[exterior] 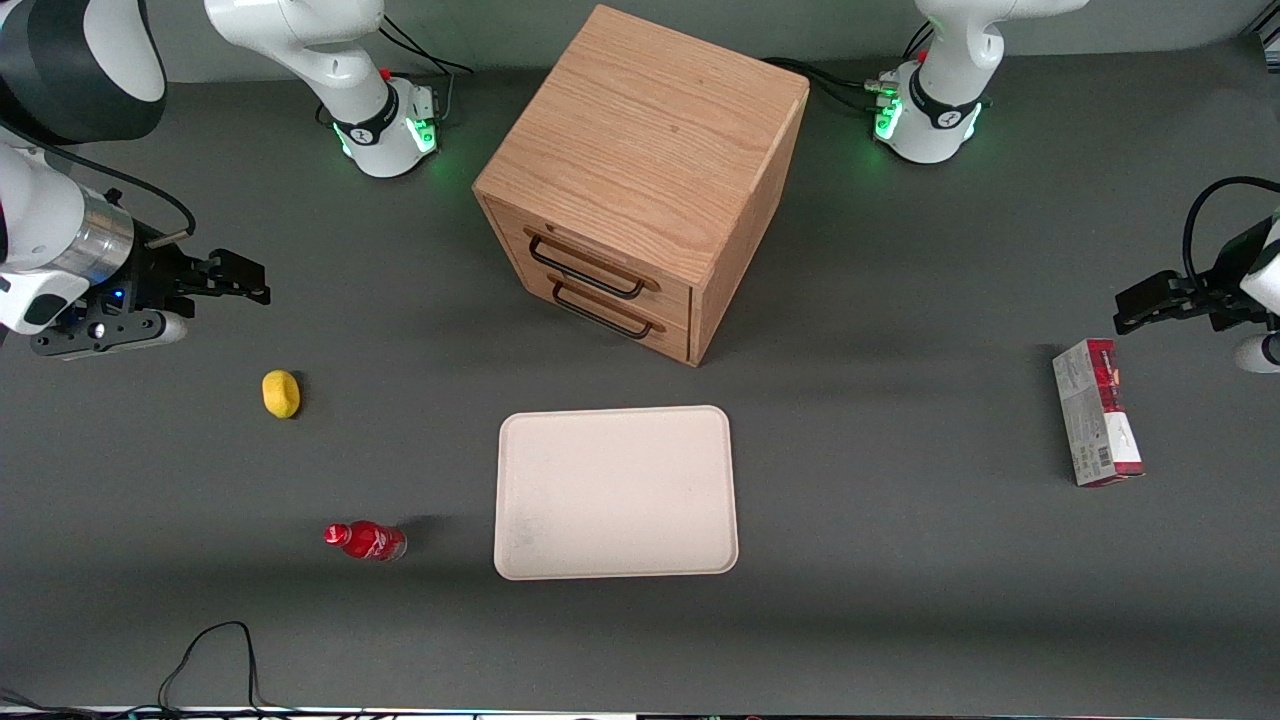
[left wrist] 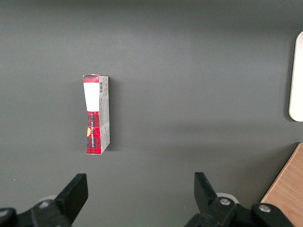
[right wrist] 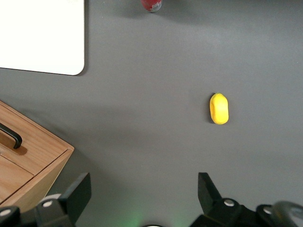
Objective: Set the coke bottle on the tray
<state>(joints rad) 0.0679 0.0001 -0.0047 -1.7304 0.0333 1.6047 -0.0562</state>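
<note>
The coke bottle (exterior: 365, 540) lies on its side on the dark table, red cap pointing away from the tray, a short gap from the tray's edge toward the working arm's end. Only its end shows in the right wrist view (right wrist: 151, 4). The cream tray (exterior: 615, 492) (right wrist: 42, 38) lies flat and bare in front of the cabinet, nearer to the front camera. My gripper (exterior: 255, 280) (right wrist: 143, 187) hovers open above the table at the working arm's end, holding nothing, farther from the front camera than the bottle and well apart from it.
A yellow lemon-like lump (exterior: 281, 393) (right wrist: 219, 108) lies between my gripper and the bottle. An oak drawer cabinet (exterior: 640, 180) (right wrist: 28, 161) stands mid-table. A red-and-white carton (exterior: 1097, 412) (left wrist: 97, 114) lies toward the parked arm's end. A black cable (exterior: 215, 650) loops at the front edge.
</note>
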